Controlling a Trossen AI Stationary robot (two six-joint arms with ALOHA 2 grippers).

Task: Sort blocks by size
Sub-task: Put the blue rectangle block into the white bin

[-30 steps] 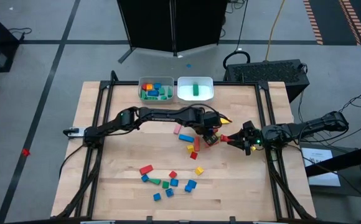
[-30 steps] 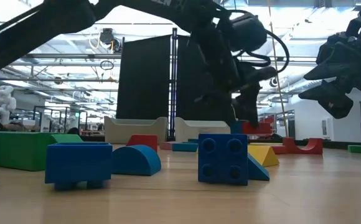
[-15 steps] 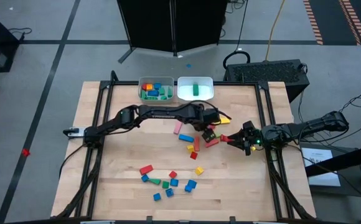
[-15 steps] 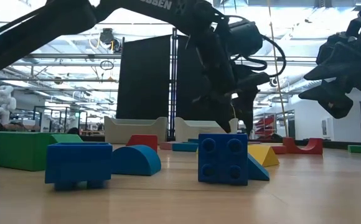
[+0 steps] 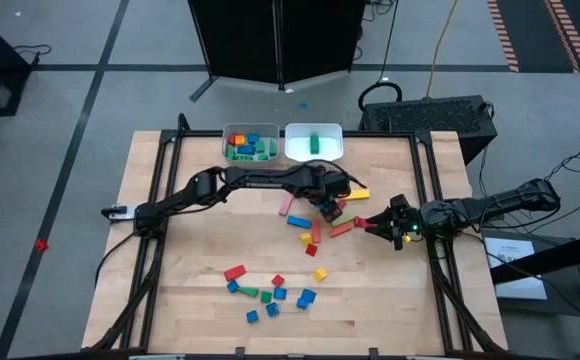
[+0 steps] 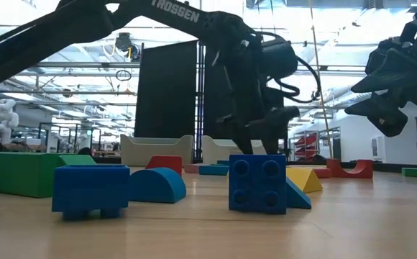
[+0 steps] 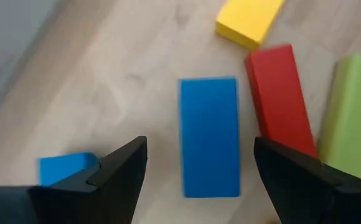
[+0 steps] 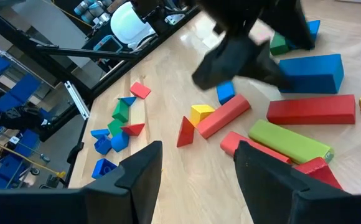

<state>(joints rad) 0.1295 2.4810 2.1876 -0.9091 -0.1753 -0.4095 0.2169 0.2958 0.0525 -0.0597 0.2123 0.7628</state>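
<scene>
Dark fingers of the left end effector (image 7: pixel 196 171) stand apart and empty, hovering over the middle of the counter (image 5: pixel 170 290). Between and just beyond them lies a blue bar (image 7: pixel 209 135), flat on the wood, lengthwise to the fingers. Beside it lie a red bar (image 7: pixel 277 99), a light green bar (image 7: pixel 350 118) and a yellow block (image 7: pixel 249 22); a small blue piece (image 7: pixel 68 168) sits by one finger.

Right end effector (image 5: pixel 378 224): fingers apart, nothing held, hanging above the counter at about 3 o'clock from the left one, pointing toward it. Its wrist view shows a blue block (image 8: pixel 311 71), a long red bar (image 8: pixel 311 109), a green bar (image 8: pixel 290 140) and a slanted red bar (image 8: pixel 223 116) close ahead.

Blocks: plain solid colours, cubes, bars, wedges, an arch. One cluster (image 5: pixel 315 225) lies under and around the left end effector. A second group (image 5: pixel 270 287) of mostly blue pieces lies at 6 o'clock from it, well apart.

Bins at the 12 o'clock edge of the counter, side by side. Left bin (image 5: pixel 226 150): several blocks, mostly green and blue with one orange. Right bin (image 5: pixel 296 150): one green bar (image 5: pixel 313 143).
</scene>
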